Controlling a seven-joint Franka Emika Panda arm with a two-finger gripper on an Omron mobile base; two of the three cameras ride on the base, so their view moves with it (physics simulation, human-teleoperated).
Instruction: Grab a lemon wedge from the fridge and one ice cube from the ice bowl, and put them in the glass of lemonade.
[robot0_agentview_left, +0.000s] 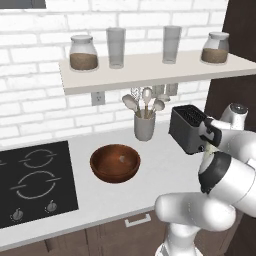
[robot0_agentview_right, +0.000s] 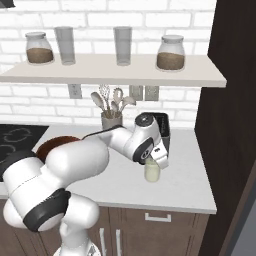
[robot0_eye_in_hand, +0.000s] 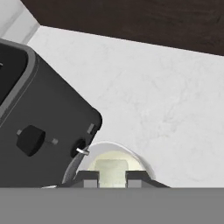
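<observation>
Lemonade glass (robot0_agentview_right: 152, 172) stands near the counter's (robot0_agentview_right: 185, 185) right edge beside the toaster (robot0_agentview_left: 187, 127); gripper (robot0_eye_in_hand: 112, 177) directly above, holding nothing.

Home kitchen, hob (robot0_agentview_left: 35, 180), toaster (robot0_agentview_left: 187, 127), utensil cup (robot0_agentview_left: 144, 126), brick wall (robot0_agentview_left: 30, 75)

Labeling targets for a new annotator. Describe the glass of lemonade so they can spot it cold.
Start at the white counter under the wall shelf and find the black toaster near the dark cabinet. The glass of lemonade stands just in front of it, directly beneath the end effector. It is short and holds pale yellow-green liquid, unlike the tall empty glasses on the shelf.
</observation>
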